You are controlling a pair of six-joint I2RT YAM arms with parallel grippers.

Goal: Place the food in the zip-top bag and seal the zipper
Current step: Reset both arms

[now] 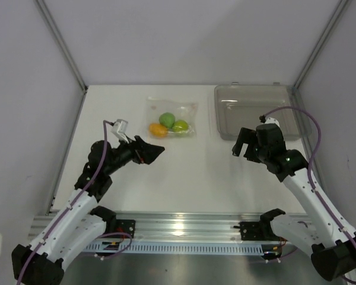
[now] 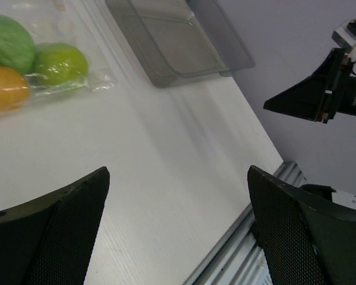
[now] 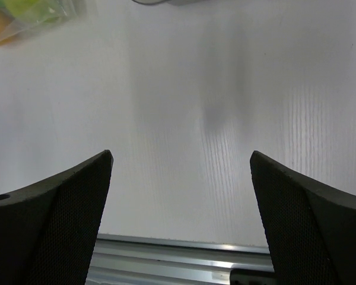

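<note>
The zip-top bag [image 1: 172,117] lies flat at the table's back centre. All the food is inside it: a green piece [image 1: 167,119], a lime-green piece [image 1: 180,126] and an orange piece [image 1: 158,130]. I cannot make out the zipper or whether it is pressed shut. My left gripper [image 1: 156,152] is open and empty, just in front of and left of the bag. My right gripper [image 1: 238,146] is open and empty, right of the bag. The left wrist view shows the bag [image 2: 77,83] with the fruit [image 2: 59,62] at top left; the right wrist view shows its corner [image 3: 29,15].
A rigid clear rectangular tray [image 1: 255,110] stands at the back right, also in the left wrist view [image 2: 172,41]. White walls and metal posts enclose the table. An aluminium rail [image 1: 178,228] runs along the near edge.
</note>
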